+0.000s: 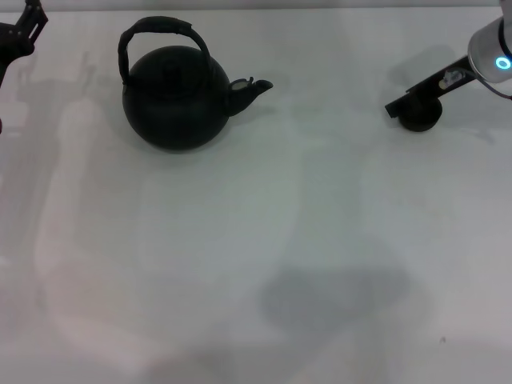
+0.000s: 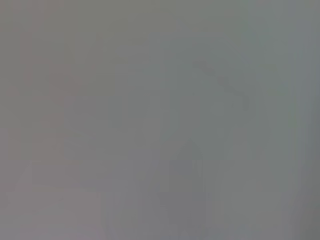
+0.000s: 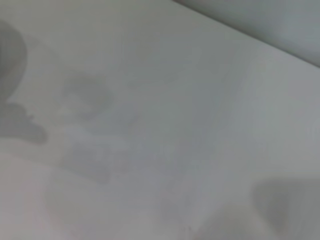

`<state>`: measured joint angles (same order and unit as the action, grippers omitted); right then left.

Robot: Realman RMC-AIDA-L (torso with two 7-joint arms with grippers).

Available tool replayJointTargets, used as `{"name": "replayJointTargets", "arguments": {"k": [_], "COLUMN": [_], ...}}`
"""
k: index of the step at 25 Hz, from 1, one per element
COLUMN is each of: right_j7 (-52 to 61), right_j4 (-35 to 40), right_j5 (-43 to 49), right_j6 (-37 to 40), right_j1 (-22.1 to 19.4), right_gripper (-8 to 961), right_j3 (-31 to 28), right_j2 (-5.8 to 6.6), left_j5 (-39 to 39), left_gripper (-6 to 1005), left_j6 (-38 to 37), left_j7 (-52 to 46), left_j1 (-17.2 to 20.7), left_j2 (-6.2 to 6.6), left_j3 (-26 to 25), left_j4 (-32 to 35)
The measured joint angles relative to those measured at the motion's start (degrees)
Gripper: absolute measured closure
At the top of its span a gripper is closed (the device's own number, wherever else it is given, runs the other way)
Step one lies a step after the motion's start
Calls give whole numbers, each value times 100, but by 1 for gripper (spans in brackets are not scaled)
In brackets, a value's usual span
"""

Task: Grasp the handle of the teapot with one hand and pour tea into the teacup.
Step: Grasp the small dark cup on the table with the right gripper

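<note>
Teapot [image 1: 174, 100] sits untouched; right tool [image 1: 394, 107] touches the teacup [image 1: 419, 117], grip unclear; left tool [image 1: 22, 30] far off.

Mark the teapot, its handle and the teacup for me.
teapot [image 1: 172, 104]: head view, on the round black belly.
handle [image 1: 162, 26]: head view, on the thicker wrapped top of the hoop.
teacup [image 1: 421, 118]: head view, on its dark side wall, beside the right arm.
</note>
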<state>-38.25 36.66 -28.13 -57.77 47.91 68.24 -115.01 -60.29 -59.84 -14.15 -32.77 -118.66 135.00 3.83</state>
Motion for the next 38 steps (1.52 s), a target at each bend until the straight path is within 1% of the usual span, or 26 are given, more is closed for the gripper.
{"name": "replayJointTargets", "arguments": {"k": [5, 18, 26, 28, 32, 34, 36, 38], "right_j7": [7, 98, 297, 294, 260, 258, 257, 258], "right_j4": [12, 51, 165, 318, 914, 1190, 1412, 1650], "right_j5": [60, 66, 362, 403, 352, 265, 146, 0], "right_j6": [-67, -234, -440, -512, -746, -916, -1114, -1320], "right_j1": [-14, -57, -66, -110, -308, -357, -358, -333], "right_gripper": [143, 149, 152, 153, 155, 179, 204, 228], "right_j3": [-7, -34, -5, 8, 16, 31, 151, 479], "right_j2": [-11, 7, -9, -15, -35, -43, -43, -44], "left_j5": [0, -10, -10, -10, -16, -18, -18, -19], "left_gripper": [112, 114, 112, 112, 112, 113, 113, 113], "left_j6": [0, -1, -2, -2, -2, -2, -2, -1], "left_j7": [0, 17, 28, 32, 36, 36, 35, 35], "left_j1": [-11, -19, -21, -22, -24, -25, -27, -27], "left_j2": [0, 17, 27, 28, 24, 23, 22, 21], "left_j3": [0, 0, 0, 0, -7, -9, -9, -10], "left_j4": [-3, -25, -32, -32, -32, -32, -32, -32]}}
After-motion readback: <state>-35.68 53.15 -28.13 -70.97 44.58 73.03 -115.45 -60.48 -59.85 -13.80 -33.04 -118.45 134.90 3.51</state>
